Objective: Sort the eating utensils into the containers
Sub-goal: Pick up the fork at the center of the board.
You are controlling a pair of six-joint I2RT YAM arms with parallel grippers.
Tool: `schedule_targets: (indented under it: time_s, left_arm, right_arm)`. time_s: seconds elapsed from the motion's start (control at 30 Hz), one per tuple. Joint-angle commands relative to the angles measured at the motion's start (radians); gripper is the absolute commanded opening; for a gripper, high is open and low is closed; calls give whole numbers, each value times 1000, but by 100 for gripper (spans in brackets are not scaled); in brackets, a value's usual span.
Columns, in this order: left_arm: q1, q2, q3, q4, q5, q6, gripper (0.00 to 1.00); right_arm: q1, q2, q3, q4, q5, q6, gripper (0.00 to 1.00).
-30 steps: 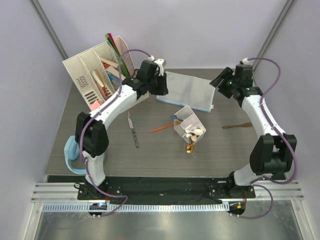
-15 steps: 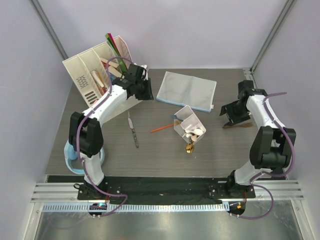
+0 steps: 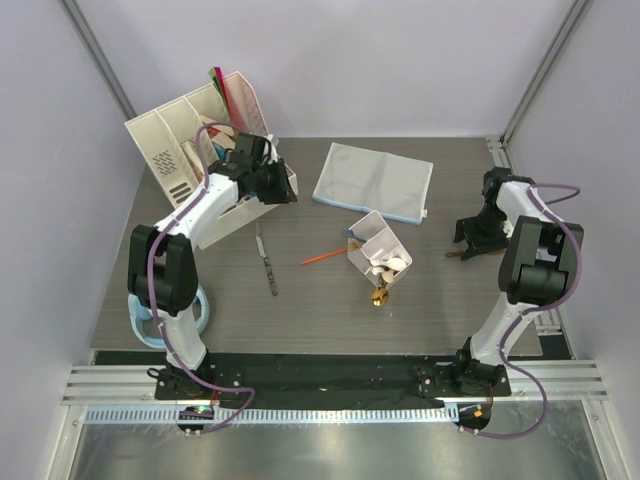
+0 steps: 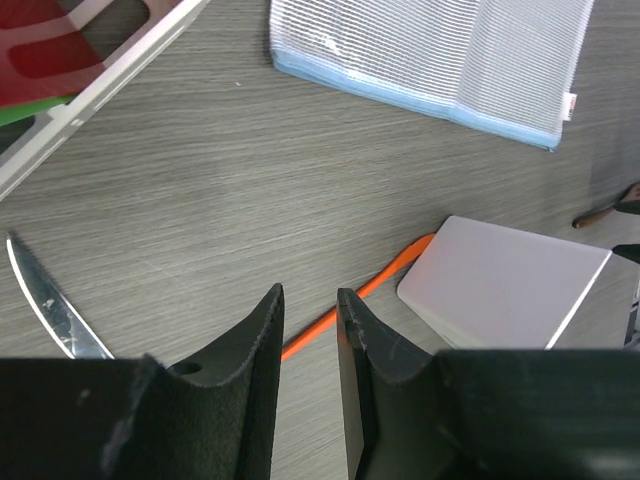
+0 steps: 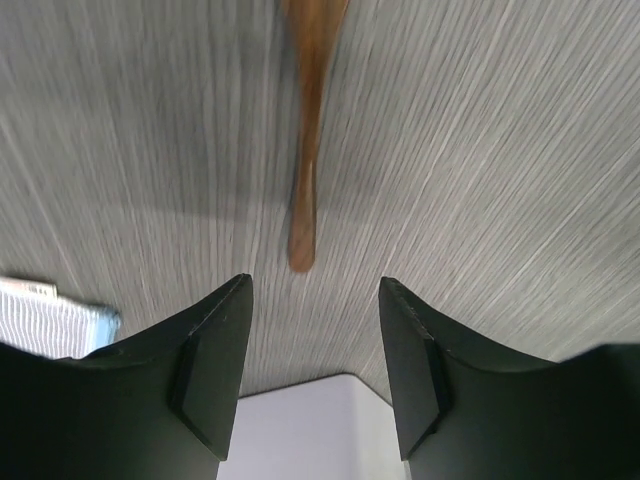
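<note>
The white divided container (image 3: pixel 372 237) stands mid-table with white soup spoons (image 3: pixel 388 266) in its near end. A gold utensil (image 3: pixel 380 296) lies just in front of it. An orange-handled piece (image 3: pixel 324 257) lies to its left, and a silver knife (image 3: pixel 266 262) further left. A wooden spoon (image 3: pixel 472 252) lies at the right. My right gripper (image 3: pixel 478 238) hovers open over the wooden spoon's (image 5: pixel 305 150) handle end, nothing between its fingers (image 5: pixel 222 330). My left gripper (image 3: pixel 280 188) hangs by the white organizer, its jaws a little apart and empty above the table.
A white desk organizer (image 3: pixel 180 165) with folders stands at the back left, touching the left arm. A grey-blue mesh cloth (image 3: pixel 375 183) lies at the back centre. A blue ring-shaped object (image 3: pixel 140 312) sits at the left table edge. The right arm is close to the right edge.
The left arm swung left from the cloth to the organizer. The right arm came forward and down from the back right to just above the wooden spoon, its jaws narrowing a little.
</note>
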Motion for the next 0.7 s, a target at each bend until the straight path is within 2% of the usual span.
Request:
schedule_targets:
  time_s: [0.0,0.27,0.67]
  left_arm:
    - [6,-40,6,31,42,-15,29]
    - [4,-28,12,31,60,-11,28]
    - [3,-14,34,21,79,-8,28]
  right_arm:
    - [-54,19,44,-14,51,-21,59]
    - [-119,77,42,13,40,-72,59]
    - [-146,169,61,48,34,-99,58]
